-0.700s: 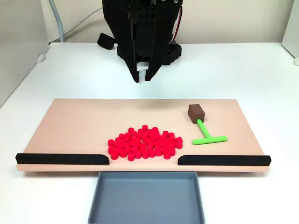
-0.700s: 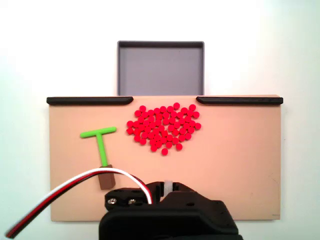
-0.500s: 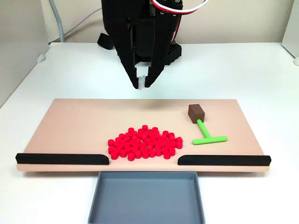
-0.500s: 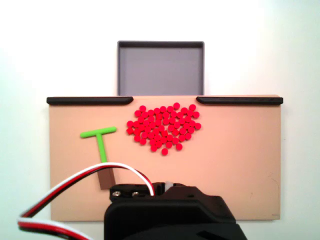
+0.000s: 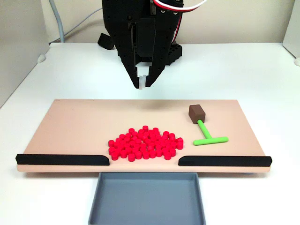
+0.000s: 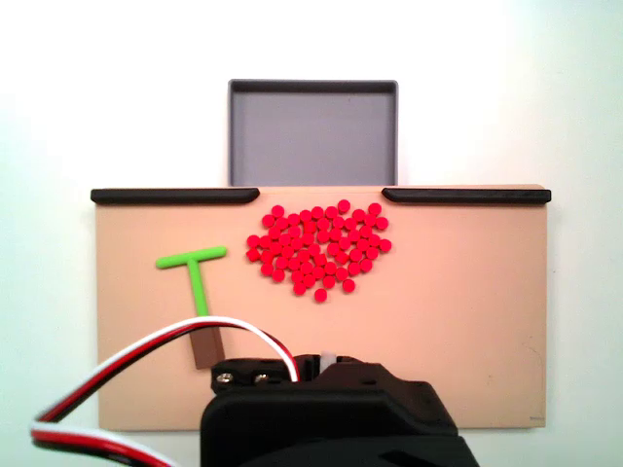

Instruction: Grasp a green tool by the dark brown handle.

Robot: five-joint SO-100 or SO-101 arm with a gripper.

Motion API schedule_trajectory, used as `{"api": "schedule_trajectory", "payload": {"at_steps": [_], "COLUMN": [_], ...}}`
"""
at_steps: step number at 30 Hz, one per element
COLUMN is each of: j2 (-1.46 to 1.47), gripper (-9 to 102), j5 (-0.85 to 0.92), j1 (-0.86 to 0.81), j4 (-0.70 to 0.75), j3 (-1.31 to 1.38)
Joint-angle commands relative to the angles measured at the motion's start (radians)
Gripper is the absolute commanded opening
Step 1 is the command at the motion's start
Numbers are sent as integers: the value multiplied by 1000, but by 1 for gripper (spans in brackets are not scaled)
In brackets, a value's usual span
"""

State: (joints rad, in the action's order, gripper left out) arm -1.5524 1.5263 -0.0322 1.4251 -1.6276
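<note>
White tabletop (image 5: 243, 70) under everything, with a tan board (image 5: 84, 122) laid flat across it as the landmark. On the board, toward the right end in a fixed view: green tool (image 5: 208, 136), T-shaped, lying flat with the crossbar nearer the front edge and the stem running back to the dark brown handle (image 5: 197, 113). Same tool toward the left end in the other fixed view (image 6: 198, 272), handle (image 6: 205, 348) partly crossed by a red, white and black cable (image 6: 146, 355). Mid-board, a cluster of red pellets (image 5: 144, 143), near the tool but apart from it. Along the board's front edge, two black strips (image 5: 62, 160), one at each end, with a gap between. Just beyond that gap, off the board, a grey tray (image 5: 147, 199). Above the board's rear edge, left of the handle and well apart from it: black gripper (image 5: 143, 84), pointing down, jaws fully shut with no slit between the pale finger pads, holding nothing.
</note>
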Motion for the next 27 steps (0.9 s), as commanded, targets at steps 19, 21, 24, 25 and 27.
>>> {"api": "schedule_trajectory", "payload": {"at_steps": [19, 21, 24, 25, 27], "j2": [-9, -5, 12, 15, 21], "gripper": [0, 0, 0, 0, 0], "j5": [35, 40, 51, 58, 66], "j1": [106, 121, 141, 146, 158], "j4": [-6, -8, -9, -12, -38], "j3": [5, 5, 18, 21, 20]}}
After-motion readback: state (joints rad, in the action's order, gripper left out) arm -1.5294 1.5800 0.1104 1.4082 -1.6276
